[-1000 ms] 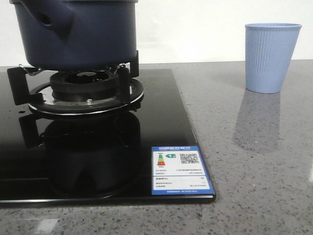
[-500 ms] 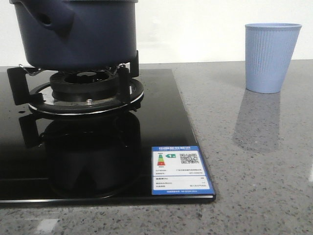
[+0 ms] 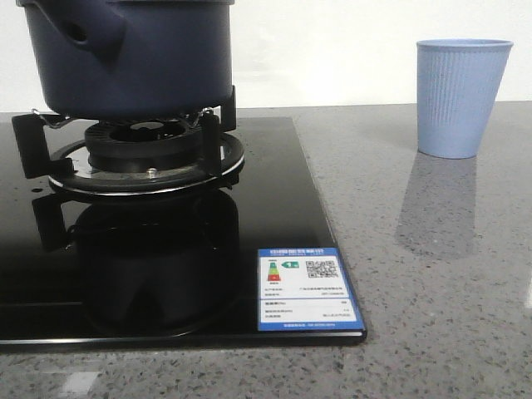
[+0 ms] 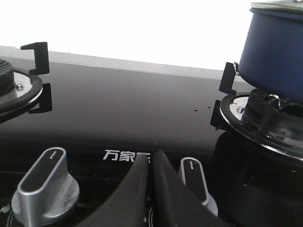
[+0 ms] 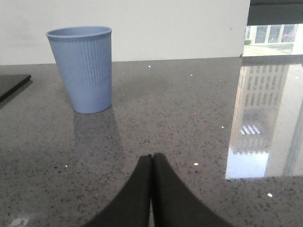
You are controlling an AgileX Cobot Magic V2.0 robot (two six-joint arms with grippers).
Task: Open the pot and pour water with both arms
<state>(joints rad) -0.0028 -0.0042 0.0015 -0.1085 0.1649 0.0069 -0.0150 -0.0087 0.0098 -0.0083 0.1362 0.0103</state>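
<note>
Centrally, pot (image 3: 133, 58) on burner (image 3: 145, 154); cup (image 3: 461, 96) apart on surface (image 3: 432, 274); left gripper (image 4: 150, 163) and right gripper (image 5: 151, 163) fingers pressed together, empty.

The pot (image 3: 129, 54) sits on the burner grate (image 3: 141, 150) at the right of my cooktop (image 3: 274, 216). The cooktop lies on the countertop (image 3: 432, 291), its label (image 3: 306, 288) at the front right corner. The cup (image 3: 460, 97) stands upright on the countertop, well apart to the right of the pot. Two knobs (image 4: 47, 182) sit along the cooktop's front, just beside my left claw (image 4: 151, 158).
</note>
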